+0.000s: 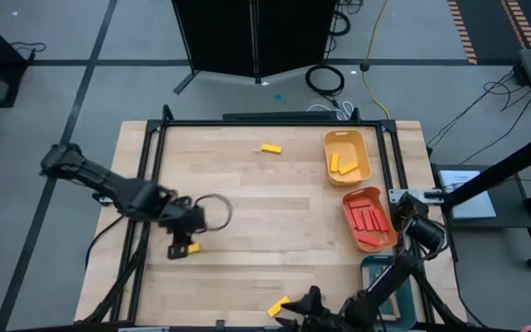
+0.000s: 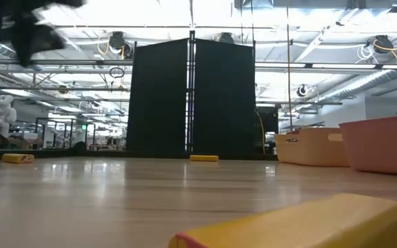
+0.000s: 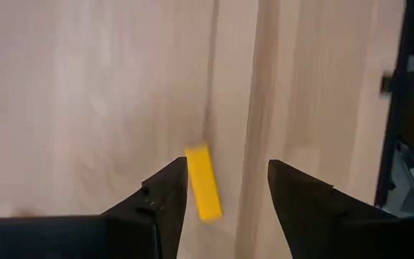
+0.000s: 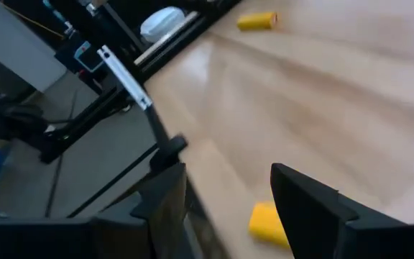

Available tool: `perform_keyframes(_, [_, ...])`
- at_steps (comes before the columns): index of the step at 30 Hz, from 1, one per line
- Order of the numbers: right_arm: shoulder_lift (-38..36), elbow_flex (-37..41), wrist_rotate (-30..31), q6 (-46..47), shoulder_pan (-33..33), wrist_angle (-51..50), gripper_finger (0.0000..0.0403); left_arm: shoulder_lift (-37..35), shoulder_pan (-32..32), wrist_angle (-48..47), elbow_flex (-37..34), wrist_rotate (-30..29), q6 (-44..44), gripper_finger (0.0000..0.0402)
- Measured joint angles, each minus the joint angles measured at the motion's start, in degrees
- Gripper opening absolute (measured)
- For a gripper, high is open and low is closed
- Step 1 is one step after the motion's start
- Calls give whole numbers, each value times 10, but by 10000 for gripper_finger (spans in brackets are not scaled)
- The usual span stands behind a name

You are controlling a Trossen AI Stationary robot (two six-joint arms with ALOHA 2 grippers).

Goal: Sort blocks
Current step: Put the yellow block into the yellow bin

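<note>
A yellow block [image 3: 203, 181] lies flat on the wooden table [image 1: 275, 198] at mid-left. My left gripper [image 3: 225, 169] hangs open above it, fingers pointing down, one on either side; in the high view the gripper [image 1: 182, 243] sits right over that block [image 1: 193, 247]. At the near edge my right gripper [image 4: 228, 173] is open and nearly level. A second yellow block [image 4: 268, 221] lies just past one of its fingers, also seen in the high view [image 1: 277, 306]. A third yellow block [image 1: 271, 148] rests at the far middle.
A yellow tray [image 1: 347, 157] holding yellow blocks stands at the far right, with an orange tray [image 1: 369, 219] of red blocks nearer. A teal tray [image 1: 381, 275] is partly under the right arm. A black frame [image 1: 155, 157] rims the table.
</note>
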State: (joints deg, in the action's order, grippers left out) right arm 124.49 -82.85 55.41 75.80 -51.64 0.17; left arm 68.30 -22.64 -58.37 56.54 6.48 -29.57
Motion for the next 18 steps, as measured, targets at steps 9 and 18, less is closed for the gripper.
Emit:
perform_keyframes(9, [-3,0,-22,-134,84,61,196,-58,-129,137,-203,-92,-147,189])
perform_keyframes(18, [-3,0,-122,-254,165,64,172,-56,-187,219,-259,-176,-193,189])
